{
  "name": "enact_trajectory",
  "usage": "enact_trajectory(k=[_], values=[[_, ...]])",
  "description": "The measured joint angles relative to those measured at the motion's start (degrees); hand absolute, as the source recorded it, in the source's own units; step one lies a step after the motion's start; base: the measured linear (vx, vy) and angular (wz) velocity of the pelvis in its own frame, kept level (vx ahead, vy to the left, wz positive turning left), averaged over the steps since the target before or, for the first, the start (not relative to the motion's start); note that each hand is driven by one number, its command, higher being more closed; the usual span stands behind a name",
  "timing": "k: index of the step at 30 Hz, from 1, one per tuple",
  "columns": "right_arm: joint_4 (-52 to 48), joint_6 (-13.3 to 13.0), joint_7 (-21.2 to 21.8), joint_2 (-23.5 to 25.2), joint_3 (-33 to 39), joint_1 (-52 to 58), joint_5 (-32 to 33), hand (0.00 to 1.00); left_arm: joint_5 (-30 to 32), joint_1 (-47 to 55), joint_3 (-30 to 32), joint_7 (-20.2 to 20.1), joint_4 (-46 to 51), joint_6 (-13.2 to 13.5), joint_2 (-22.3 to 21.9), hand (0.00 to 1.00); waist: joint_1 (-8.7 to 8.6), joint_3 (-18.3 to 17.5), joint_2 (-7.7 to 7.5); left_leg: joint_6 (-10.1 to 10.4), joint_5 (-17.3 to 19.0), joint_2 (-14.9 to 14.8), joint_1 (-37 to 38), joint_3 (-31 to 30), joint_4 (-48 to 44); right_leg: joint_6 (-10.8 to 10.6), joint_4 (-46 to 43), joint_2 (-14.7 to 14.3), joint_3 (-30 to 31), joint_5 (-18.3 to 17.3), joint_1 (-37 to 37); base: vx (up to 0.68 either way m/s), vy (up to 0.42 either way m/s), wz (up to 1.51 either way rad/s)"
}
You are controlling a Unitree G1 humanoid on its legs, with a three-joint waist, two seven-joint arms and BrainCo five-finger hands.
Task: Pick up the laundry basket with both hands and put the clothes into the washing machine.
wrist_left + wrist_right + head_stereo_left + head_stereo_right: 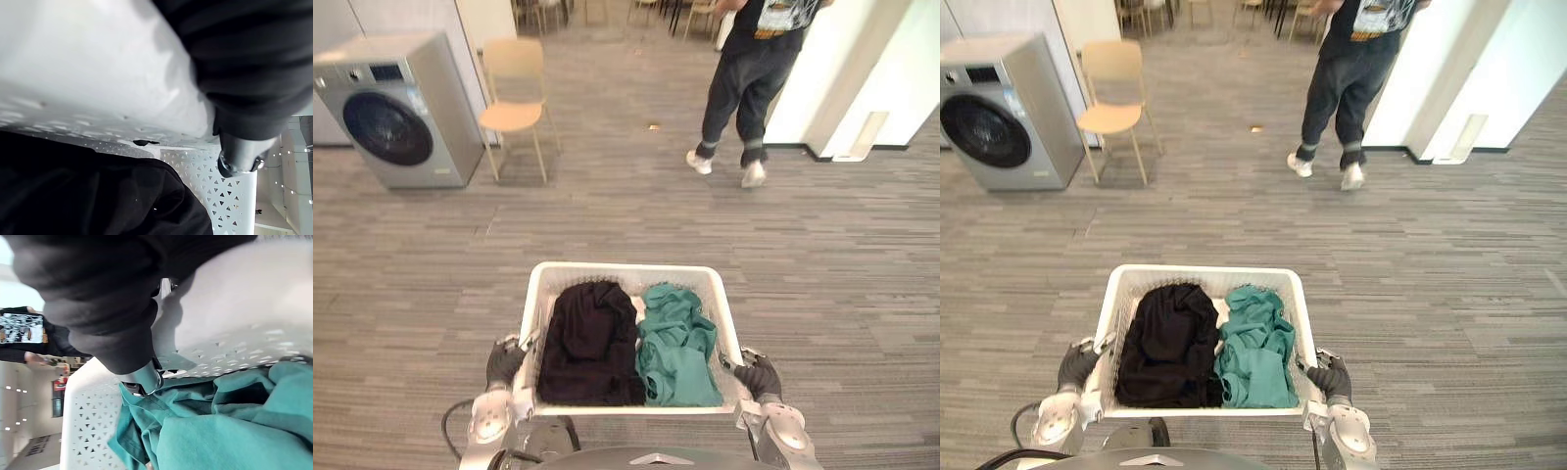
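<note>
We count one laundry basket [626, 270], white and latticed. Inside it we count two garments: one black garment [590, 343] and one teal garment [677, 351]. We count two hands on it, the left hand [504, 362] and the right hand [759, 377], one curled over each side rim. We see one washing machine [396, 108] and, just beside it, one wooden chair [514, 93]. More chair legs show at the far edge, too cut off for us to count. We count one person [749, 78] and one small yellowish scrap [653, 126] lying well beyond the basket.
</note>
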State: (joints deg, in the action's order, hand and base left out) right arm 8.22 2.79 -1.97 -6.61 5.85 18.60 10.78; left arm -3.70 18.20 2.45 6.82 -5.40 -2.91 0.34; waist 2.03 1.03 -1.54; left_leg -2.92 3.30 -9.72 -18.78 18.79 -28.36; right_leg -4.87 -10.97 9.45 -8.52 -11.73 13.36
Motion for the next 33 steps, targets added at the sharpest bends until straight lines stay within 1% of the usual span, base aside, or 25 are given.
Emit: enact_trajectory(k=[1, 2, 3, 5, 6, 7, 9, 12, 13, 14, 15, 16, 17, 19, 20, 21, 22, 23, 24, 26, 28, 30, 31, 32, 33], values=[[1.06, 0.04, 0.02, 0.96, 0.09, -0.81, -0.04, 1.00, 0.00, -0.04, 0.02, 0.00, -0.06, 0.03, 0.97, 1.00, 0.92, 0.09, -0.97, 0.41, 2.68, 0.57, -2.38, 0.20, -5.79, -0.66, -3.05, 1.15, 2.20, 2.00, -0.34, 0.36, 0.281, -0.11], [1.31, -0.19, 0.07, 0.90, 0.22, -0.84, -0.02, 1.00, 0.01, 0.05, -0.26, -0.02, -0.11, 0.03, 1.21, 1.00, 0.97, -0.29, -1.10, 0.73, 2.94, 1.61, -1.54, -0.11, -3.99, -1.17, -6.34, 1.45, 2.53, 2.26, -1.42, 0.51, 0.411, 0.08], [3.28, -0.40, 0.22, 1.40, 0.35, -1.11, -0.03, 1.00, 0.06, 0.21, -0.63, -0.04, -0.40, 0.04, 2.22, 1.00, 0.30, -0.64, -3.09, -0.49, 7.53, 5.71, 3.09, -0.46, 0.45, -4.11, -24.29, 5.21, 5.10, 4.24, -7.74, 0.42, 0.314, 0.33], [4.58, -0.29, 0.31, 2.34, 0.51, -0.98, -0.13, 1.00, 0.14, 0.16, -0.63, -0.04, -0.41, 0.01, 3.23, 1.00, -0.79, -0.05, -3.69, -1.67, 9.35, 7.95, 5.71, -0.44, 1.20, -7.09, -36.89, 7.03, 7.83, 9.42, -12.79, 0.42, 0.213, 0.45], [5.28, -0.20, 0.52, 3.28, 0.53, -0.57, -0.53, 1.00, 0.60, 0.30, -0.49, -0.02, -0.42, -0.24, 3.85, 1.00, -1.25, 0.51, -3.36, -2.22, 10.47, 8.88, 9.29, -1.52, 1.91, -7.08, -48.16, 6.30, 8.82, 9.00, -17.37, 0.48, 0.157, 0.35], [5.77, -0.19, 0.56, 3.78, 0.54, -0.15, -1.05, 1.00, 0.65, 0.48, -0.49, -0.02, -0.40, -0.29, 4.17, 1.00, -1.42, 1.55, -2.46, -2.20, 10.87, 9.08, 14.10, -1.68, 4.30, -5.40, -54.50, 4.66, 9.18, 6.24, -20.64, 0.47, 0.141, 0.21], [5.51, -0.17, 0.66, 3.99, 0.48, 0.49, -1.25, 1.00, 0.77, 0.61, -0.49, -0.02, 0.27, -0.30, 4.28, 1.00, -0.99, 2.49, -0.92, -1.92, 11.04, 9.29, 19.91, -1.69, 8.71, -3.02, -56.49, 2.37, 7.84, 2.42, -25.72, 0.40, 0.114, -0.01], [1.11, 0.04, 0.65, 4.50, 0.68, 2.61, -1.25, 1.00, 0.84, 0.44, -0.85, -0.06, 4.32, -0.30, 4.37, 1.00, -2.29, 3.89, 0.47, -0.60, 12.61, 9.26, 26.17, -3.76, 12.62, -1.69, -42.67, 0.29, 1.16, -1.23, -33.12, 0.36, 0.038, 0.34], [-0.68, 0.05, 0.63, 5.09, 1.21, 3.63, -1.06, 1.00, 0.84, -0.03, -1.30, -0.28, 5.30, -0.28, 4.44, 1.00, -2.56, 4.01, 0.43, 0.25, 14.18, 9.15, 27.55, -4.72, 12.63, -1.04, -30.85, 0.42, -2.81, -0.31, -33.56, 0.41, -0.069, 0.35], [-1.77, 0.06, 0.62, 5.13, 1.24, 4.30, -1.04, 1.00, 0.84, -0.25, -1.38, -0.68, 5.85, -0.28, 4.55, 1.00, -2.04, 3.43, -0.34, 1.20, 16.25, 9.22, 28.97, -4.79, 12.50, 0.32, -17.60, 0.17, -5.83, 3.01, -32.93, 0.35, -0.067, 0.25], [-2.43, 0.09, 0.61, 5.12, 1.22, 4.58, -1.05, 1.00, 0.84, -0.25, -1.40, -0.87, 6.25, -0.27, 4.70, 1.00, -1.80, 3.06, -0.93, 1.95, 17.52, 9.54, 29.70, -4.91, 12.37, 1.00, -12.35, 0.14, -6.51, 4.68, -32.83, 0.39, -0.104, 0.18], [-3.86, 0.12, 0.61, 4.91, 1.19, 5.27, -1.06, 1.00, 0.86, -0.26, -1.47, -1.10, 6.51, -0.28, 4.73, 1.00, -1.81, 2.75, -1.77, 3.62, 20.05, 9.98, 31.75, -5.97, 12.30, 2.32, -9.05, 0.57, -6.44, 6.98, -32.68, 0.53, -0.179, 0.44], [-4.65, 0.29, 0.54, 4.19, 1.20, 5.82, -1.05, 1.00, 1.09, -0.18, -1.61, -1.21, 6.48, -0.32, 3.94, 1.00, -2.68, 2.38, -1.10, 4.71, 21.93, 8.82, 33.90, -7.76, 12.37, 4.65, -12.53, 0.42, -6.54, 9.97, -32.35, 0.65, -0.227, 0.58], [-6.01, 0.42, 0.54, 3.20, 1.03, 7.85, -1.05, 1.00, 1.21, -0.17, -2.65, -1.93, 6.93, 0.04, 3.15, 1.00, -2.92, 0.42, 1.08, 6.52, 22.08, 4.97, 35.04, -9.54, 9.79, 5.85, -15.70, -2.05, -8.98, 8.83, -30.85, 0.62, -0.230, 0.66], [-6.46, 0.76, 0.10, 3.04, 1.24, 7.83, -1.05, 1.00, 1.37, -0.33, -2.47, -1.89, 6.90, 0.02, 1.94, 1.00, -3.28, 0.47, 3.10, 8.18, 20.78, 1.56, 30.61, -11.24, -1.11, 6.59, -16.04, -3.72, -11.01, 6.15, -29.16, 0.64, -0.260, 0.47], [-7.19, 0.87, 0.10, 2.63, 1.25, 7.96, -0.94, 1.00, 1.36, -0.33, -2.39, -1.89, 6.90, 0.03, 1.59, 1.00, -3.27, 0.84, 3.92, 9.16, 18.78, 0.25, 27.74, -12.46, -7.87, 7.02, -16.03, -4.57, -11.36, 5.39, -28.19, 0.61, -0.282, 0.17], [-8.48, 0.91, 0.12, 1.74, 1.22, 8.20, -0.87, 1.00, 1.25, -0.30, -2.32, -1.90, 6.90, 0.03, 1.19, 1.00, -2.95, 1.73, 5.23, 10.07, 13.34, -1.48, 23.44, -14.11, -18.53, 7.43, -15.90, -5.95, -11.35, 4.15, -26.25, 0.58, -0.214, -0.21], [-9.83, 1.24, 0.11, 0.80, 1.20, 8.38, -0.35, 1.00, 1.01, 0.06, -2.33, -1.96, 6.87, -0.01, 0.65, 1.00, -1.85, 2.71, 6.35, 11.34, 4.82, -3.67, 17.75, -15.91, -31.56, 8.42, -15.34, -7.58, -11.19, 2.28, -23.29, 0.58, -0.169, -0.37], [-9.81, 1.31, 0.05, 0.75, 1.21, 8.20, 0.20, 1.00, 0.83, 0.44, -2.39, -1.97, 6.86, -0.02, 0.63, 1.00, -1.61, 2.99, 6.86, 11.18, 3.29, -4.58, 14.58, -16.57, -38.87, 8.78, -14.41, -8.61, -10.78, 0.79, -20.47, 0.69, -0.146, -0.38], [-9.77, 1.34, 0.02, 1.24, 1.10, 8.46, 0.33, 1.00, 0.24, 1.69, -2.24, -1.97, 6.86, 0.04, 0.82, 1.00, -1.34, 3.41, 6.06, 8.27, 4.85, -4.72, 10.01, -16.38, -44.30, 8.83, -11.25, -9.51, -8.68, -1.89, -13.72, 0.56, -0.088, -0.33], [-9.73, 1.30, 0.00, 1.25, 1.09, 7.61, 0.35, 1.00, -0.77, 2.34, -2.02, -1.97, 6.82, 0.15, 0.65, 1.00, 1.12, 3.14, 5.14, 5.45, 7.92, -4.88, 4.40, -12.53, -36.20, 8.08, -6.27, -9.49, -4.61, -2.84, -8.35, 0.51, -0.045, -0.83], [-9.71, 1.30, -0.02, 1.27, 0.98, 6.20, 0.34, 1.00, -1.07, 2.35, -1.24, -1.97, 6.76, 0.29, 0.40, 1.00, 2.05, 3.16, 5.03, 5.09, 9.10, -4.82, 1.38, -10.33, -23.95, 7.48, -3.38, -9.30, -2.49, -3.19, -6.00, 0.46, 0.083, -0.75], [-9.47, 1.26, -0.02, 1.23, 0.97, 5.37, 0.34, 1.00, -1.23, 2.35, -0.84, -1.97, 6.68, 0.34, 0.13, 1.00, 2.00, 3.01, 4.75, 6.15, 7.96, -4.11, 1.20, -7.90, -9.29, 6.32, -1.37, -8.70, -1.81, -3.53, -4.21, 0.66, 0.181, -0.50], [-9.28, 1.15, -0.02, 0.84, 1.00, 5.31, 0.32, 1.00, -1.22, 2.30, -0.82, -1.97, 6.60, 0.47, -0.36, 1.00, 1.34, 2.86, 4.45, 7.11, 4.30, -2.30, 1.93, -5.93, 5.72, 4.41, 0.20, -7.83, -1.57, -4.38, -1.72, 0.70, 0.243, -0.30], [-8.87, 1.15, -0.02, 0.63, 0.99, 5.24, 0.29, 1.00, -1.17, 2.30, -0.83, -1.97, 6.45, 0.49, -0.56, 1.00, 1.29, 2.70, 3.98, 6.92, -0.33, -1.01, 1.93, -6.37, 9.16, 3.39, 0.62, -7.19, -1.14, -5.04, -0.65, 0.76, 0.277, -0.36]])
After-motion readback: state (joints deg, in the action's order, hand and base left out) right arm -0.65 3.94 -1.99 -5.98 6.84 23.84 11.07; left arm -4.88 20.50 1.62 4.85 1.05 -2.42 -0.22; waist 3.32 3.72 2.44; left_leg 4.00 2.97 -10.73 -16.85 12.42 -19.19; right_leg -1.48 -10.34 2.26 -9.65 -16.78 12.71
